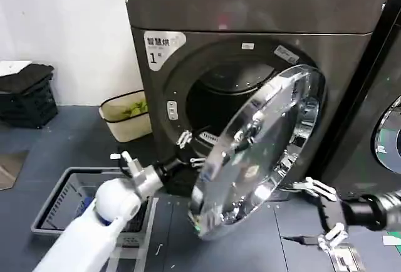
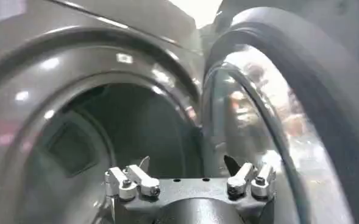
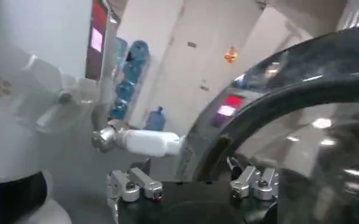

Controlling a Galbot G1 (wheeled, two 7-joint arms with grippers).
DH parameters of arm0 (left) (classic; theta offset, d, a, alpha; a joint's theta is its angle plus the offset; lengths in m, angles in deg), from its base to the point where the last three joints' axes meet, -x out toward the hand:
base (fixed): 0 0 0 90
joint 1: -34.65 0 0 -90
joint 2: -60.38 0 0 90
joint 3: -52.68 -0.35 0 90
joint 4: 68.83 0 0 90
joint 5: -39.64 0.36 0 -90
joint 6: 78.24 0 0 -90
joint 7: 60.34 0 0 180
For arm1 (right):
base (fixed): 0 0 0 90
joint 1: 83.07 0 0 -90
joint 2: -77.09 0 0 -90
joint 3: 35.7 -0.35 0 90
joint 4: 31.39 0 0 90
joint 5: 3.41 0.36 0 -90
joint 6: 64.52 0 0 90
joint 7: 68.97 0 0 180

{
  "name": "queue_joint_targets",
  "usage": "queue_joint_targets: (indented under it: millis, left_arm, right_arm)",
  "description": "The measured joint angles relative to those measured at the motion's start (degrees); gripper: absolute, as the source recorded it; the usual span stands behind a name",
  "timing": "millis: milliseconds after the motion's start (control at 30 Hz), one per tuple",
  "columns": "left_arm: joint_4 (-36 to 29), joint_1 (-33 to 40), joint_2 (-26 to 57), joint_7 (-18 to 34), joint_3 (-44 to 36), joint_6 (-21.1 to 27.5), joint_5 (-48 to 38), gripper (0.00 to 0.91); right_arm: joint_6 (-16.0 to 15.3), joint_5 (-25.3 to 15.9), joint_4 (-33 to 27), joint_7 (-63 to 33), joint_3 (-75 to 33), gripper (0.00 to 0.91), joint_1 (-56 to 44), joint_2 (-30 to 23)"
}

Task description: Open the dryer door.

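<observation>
The dryer door (image 1: pixel 263 146), a wide chrome-rimmed porthole, stands swung roughly half open, hinged on the right, and the dark drum opening (image 1: pixel 219 96) shows behind it. My left gripper (image 1: pixel 191 151) is open at the lower left of the opening, just inside the door's free edge, with nothing between its fingers. In the left wrist view the left gripper (image 2: pixel 187 163) faces the drum (image 2: pixel 124 134), with the door's inner side (image 2: pixel 270 109) beside it. My right gripper (image 1: pixel 308 214) hangs open, low and to the right of the door's outer face. In the right wrist view the right gripper (image 3: pixel 189 164) sits close to the door's rim (image 3: pixel 289 79).
A grey laundry basket (image 1: pixel 62 200) lies on the floor under my left arm. A beige bin (image 1: pixel 125 118) stands left of the dryer and a black crate (image 1: pixel 25 96) farther left. A darker neighbouring machine (image 1: pixel 385 134) stands at the right.
</observation>
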Motion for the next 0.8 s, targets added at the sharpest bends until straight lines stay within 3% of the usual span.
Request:
queue_joint_targets:
  millis: [333, 500, 600, 800]
  left_arm:
    - [1.9, 3.6, -1.8, 0.0, -6.5, -1.6, -0.1, 0.907]
    - [3.3, 5.9, -3.4, 0.0, -10.4, -2.1, -0.1, 0.907]
    - [4.4, 7.3, -4.6, 0.1, -12.9, -2.5, -0.1, 0.907]
    - [6.8, 10.7, -7.3, 0.2, -18.1, -3.4, 0.0, 0.907]
  right_arm:
    - [8.7, -0.1, -0.2, -5.1, -19.0, 0.907, -13.8, -13.5]
    - [12.7, -4.9, -0.2, -13.7, -25.6, 0.907, -15.1, -21.1]
    - [12.8, -9.4, -0.3, -20.6, -29.4, 0.907, -14.7, -25.4]
    - [9.8, -18.6, -0.8, -36.0, -36.7, 0.907, -12.4, -32.7]
